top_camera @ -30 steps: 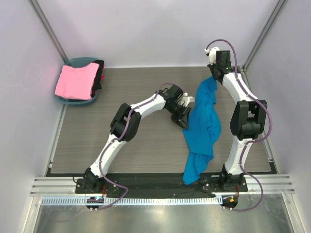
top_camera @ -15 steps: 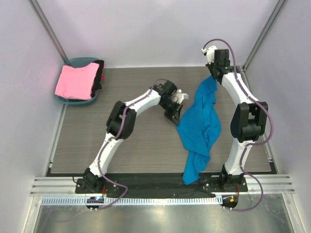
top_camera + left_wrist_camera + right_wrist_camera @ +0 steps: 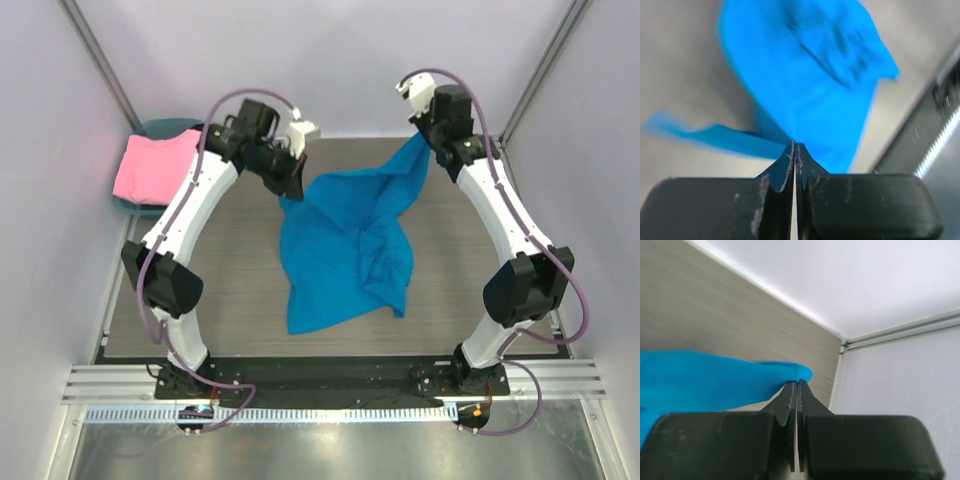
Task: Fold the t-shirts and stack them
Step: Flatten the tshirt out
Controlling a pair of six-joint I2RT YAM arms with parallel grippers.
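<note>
A blue t-shirt hangs stretched between my two grippers over the back of the table, its lower part trailing toward the front. My left gripper is shut on the shirt's left upper edge, raised near the back left. My right gripper is shut on the shirt's right upper corner near the back wall. In the left wrist view the shut gripper pinches the blue cloth, blurred by motion. In the right wrist view the shut gripper clamps a fold of the blue cloth.
A folded pink t-shirt lies on a teal basin at the back left corner. White walls with metal posts close in the table's left, back and right sides. A metal rail runs along the front.
My left gripper shut on the shirt's edge at mid table, then swung up and to the back left, spreading the shirt wide. My right gripper rose a little, still holding.
</note>
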